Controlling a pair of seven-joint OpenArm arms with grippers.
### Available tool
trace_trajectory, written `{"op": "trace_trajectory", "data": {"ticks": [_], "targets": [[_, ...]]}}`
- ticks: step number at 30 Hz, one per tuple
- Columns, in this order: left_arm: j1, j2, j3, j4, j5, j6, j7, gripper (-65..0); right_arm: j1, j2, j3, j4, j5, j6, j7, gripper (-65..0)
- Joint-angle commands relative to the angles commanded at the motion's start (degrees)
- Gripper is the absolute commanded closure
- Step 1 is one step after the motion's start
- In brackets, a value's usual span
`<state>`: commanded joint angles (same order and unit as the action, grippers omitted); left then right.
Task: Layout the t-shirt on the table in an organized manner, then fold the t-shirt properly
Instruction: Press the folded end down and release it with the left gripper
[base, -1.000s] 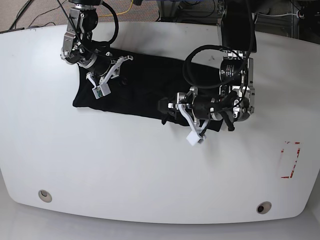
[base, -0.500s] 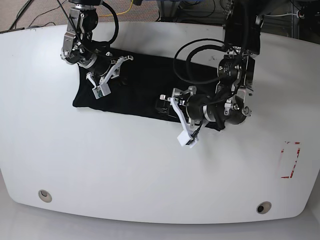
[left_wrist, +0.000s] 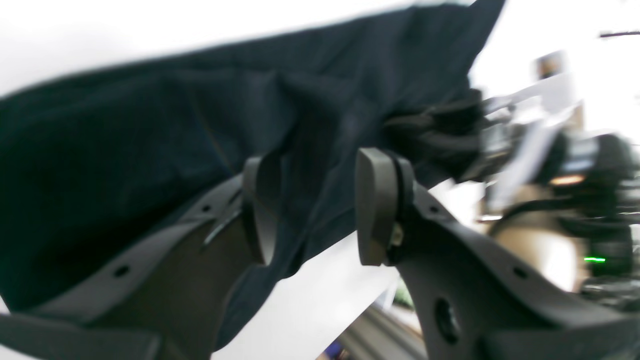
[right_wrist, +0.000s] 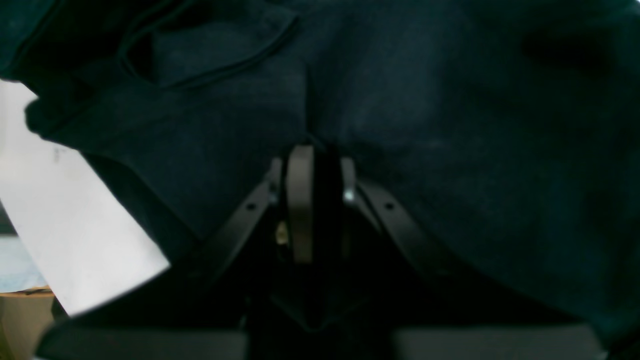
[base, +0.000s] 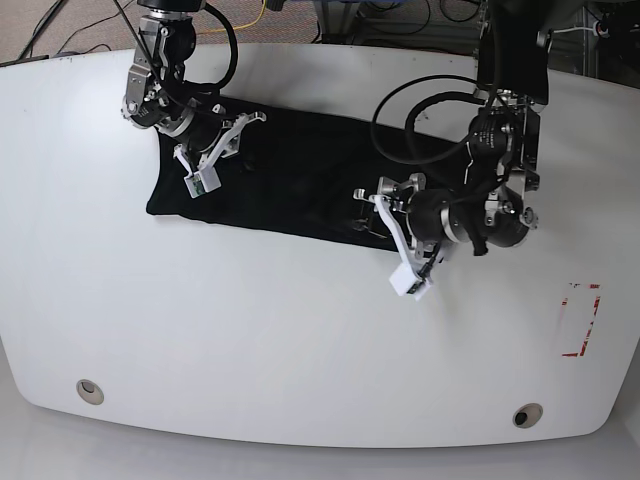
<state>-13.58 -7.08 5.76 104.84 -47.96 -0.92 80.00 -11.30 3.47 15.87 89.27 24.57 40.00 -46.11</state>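
Count first: one plain black soft-fabric t-shirt (base: 290, 180), one large glossy white tabletop (base: 250, 330), two arms, two round grommet holes (base: 90, 390) near the front edge, one outline of red tape marks (base: 580, 320) off to the side. T-shirt lying toward the far half of the tabletop, stretched into a long dark band between both arms, one end squared and flat, the other end bunched under an arm. Up close in the right wrist view, cloth (right_wrist: 450, 125) rumpled into soft ridges, a hemmed flap folded over near one corner. Right gripper (base: 222, 150) (right_wrist: 315, 165) on the flatter end: jaws drawn together, a pinch of black cloth rising right at the tips, clamped on the shirt. Left gripper (base: 385, 215) (left_wrist: 315, 210) at the bunched end: jaws standing apart, the shirt (left_wrist: 150, 125) lying beneath the empty gap between the pads, not squeezed. Left wrist view blurred, white tabletop (left_wrist: 320, 305) bright below the draped hem.
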Motion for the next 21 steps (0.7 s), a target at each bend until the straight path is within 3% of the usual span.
{"op": "trace_trajectory", "data": {"ticks": [9, 16, 21], "targets": [[0.9, -1.7, -4.4, -2.3, 4.2, 0.0, 0.0, -23.2, 0.5, 0.1, 0.0, -0.2, 0.0, 0.00, -0.1, -6.3], [7.3, -1.9, -9.5, 0.2, 4.7, 0.4, 0.0, -23.2, 0.9, -0.1, 0.0, -0.3, 0.0, 0.00, -0.1, -6.3], [13.5, -2.0, -9.9, 4.5, 6.4, 0.4, -0.8, -23.2, 1.2, -0.1, 0.0, -0.4, 0.0, 0.00, -0.2, -6.3]]}}
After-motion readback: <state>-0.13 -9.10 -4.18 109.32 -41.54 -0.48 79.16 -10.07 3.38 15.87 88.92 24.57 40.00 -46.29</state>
